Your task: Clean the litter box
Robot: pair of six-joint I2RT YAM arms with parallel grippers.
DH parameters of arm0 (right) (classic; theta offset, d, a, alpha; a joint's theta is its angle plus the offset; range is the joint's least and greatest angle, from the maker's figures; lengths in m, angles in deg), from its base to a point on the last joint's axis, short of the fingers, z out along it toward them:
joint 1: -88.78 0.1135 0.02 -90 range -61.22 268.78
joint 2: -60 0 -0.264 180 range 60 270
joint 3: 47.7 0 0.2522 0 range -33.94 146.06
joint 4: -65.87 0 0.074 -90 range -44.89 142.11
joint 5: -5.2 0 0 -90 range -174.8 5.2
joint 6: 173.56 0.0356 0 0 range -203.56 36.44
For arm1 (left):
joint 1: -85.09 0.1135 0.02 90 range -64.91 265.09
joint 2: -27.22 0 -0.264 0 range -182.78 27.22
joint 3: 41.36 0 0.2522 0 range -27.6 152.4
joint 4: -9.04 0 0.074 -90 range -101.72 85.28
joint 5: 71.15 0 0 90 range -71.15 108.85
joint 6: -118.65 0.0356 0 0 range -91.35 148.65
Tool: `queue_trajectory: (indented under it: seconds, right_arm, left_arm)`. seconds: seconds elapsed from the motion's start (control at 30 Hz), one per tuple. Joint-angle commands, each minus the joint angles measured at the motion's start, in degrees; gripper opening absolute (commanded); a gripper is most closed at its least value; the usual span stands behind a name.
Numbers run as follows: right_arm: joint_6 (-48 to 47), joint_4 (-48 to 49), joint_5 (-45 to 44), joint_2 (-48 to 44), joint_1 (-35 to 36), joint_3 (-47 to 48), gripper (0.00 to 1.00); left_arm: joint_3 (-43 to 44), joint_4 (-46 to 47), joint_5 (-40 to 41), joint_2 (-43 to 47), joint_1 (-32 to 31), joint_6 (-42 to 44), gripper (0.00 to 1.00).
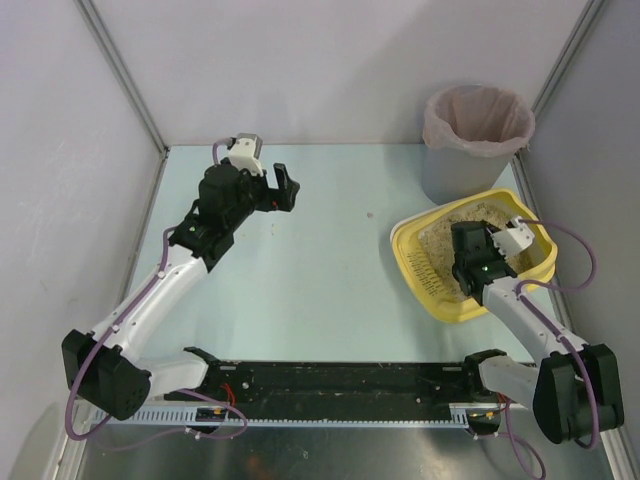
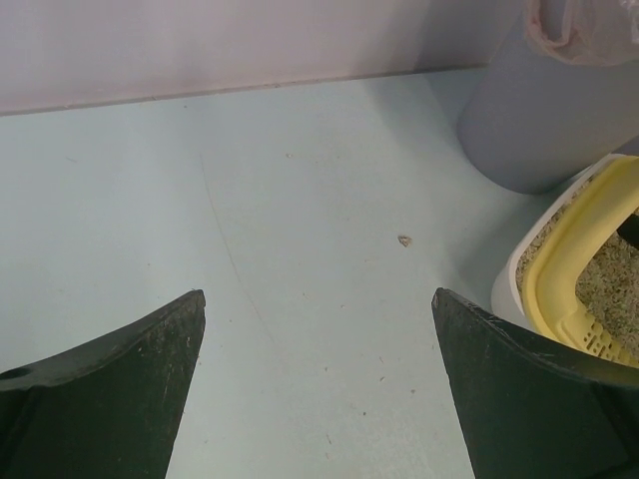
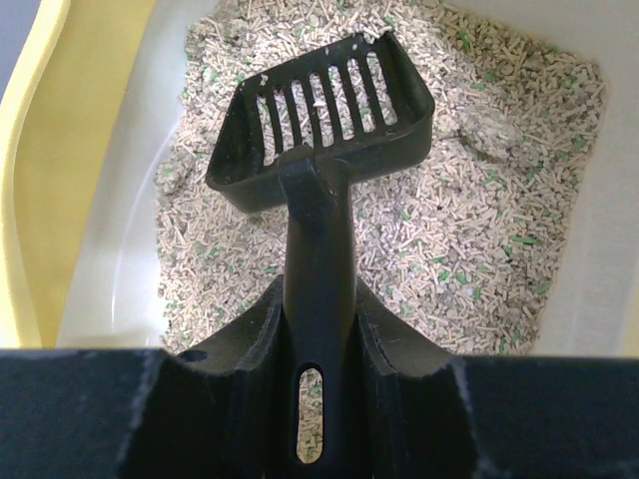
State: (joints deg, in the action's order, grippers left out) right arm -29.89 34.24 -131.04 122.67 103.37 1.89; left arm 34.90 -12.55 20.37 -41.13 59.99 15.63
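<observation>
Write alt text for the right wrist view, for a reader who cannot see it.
The right gripper holds a black slotted scoop by its handle, head over beige, green-flecked litter. The yellow rim of the litter box runs down the left.

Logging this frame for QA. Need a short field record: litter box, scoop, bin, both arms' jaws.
box: shallow yellow plastic litter box, right side of pale table, beige granular litter inside
tool: black slotted plastic scoop, head over the litter inside the box
bin: grey round bin with pink liner, beyond the box
left jaws: open, empty, over bare table
right jaws: shut on the scoop's handle
stray: small crumb on table
</observation>
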Motion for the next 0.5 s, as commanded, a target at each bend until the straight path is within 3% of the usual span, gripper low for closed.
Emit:
queue_trajectory:
  seconds: [0.0,0.07,0.1,0.17,0.3,0.47]
  right_arm:
    - [-3.2,5.1,4.7,-2.4,-3.6,-2.3,0.05]
    - [-5.4,7.3,7.9,-3.6,-4.5,-3.3,0.12]
    - [-5.9,7.9,8.6,-4.0,-5.0,-3.7,0.27]
    - [-5.4,8.6,9.1,-4.5,-5.1,-4.6,0.39]
    - [-6.2,8.6,9.9,-4.9,-5.1,-4.8,0.52]
    - [-7.3,10.0,11.3,-5.6,-5.0,-4.8,0.61]
  left_arm:
    - [-0.4,2.1,-1.0,1.1,0.3,-1.2,1.0]
    - [-0.4,2.0,-1.0,1.1,0.3,-1.1,1.0]
    - [-0.4,2.0,-1.0,1.2,0.3,-1.1,1.0]
    - [-0.4,2.1,-1.0,1.4,0.3,-1.0,1.0]
    - [-0.5,2.1,-1.0,1.6,0.3,-0.8,1.0]
    - [-0.5,2.0,-2.5,1.8,0.3,-0.8,1.0]
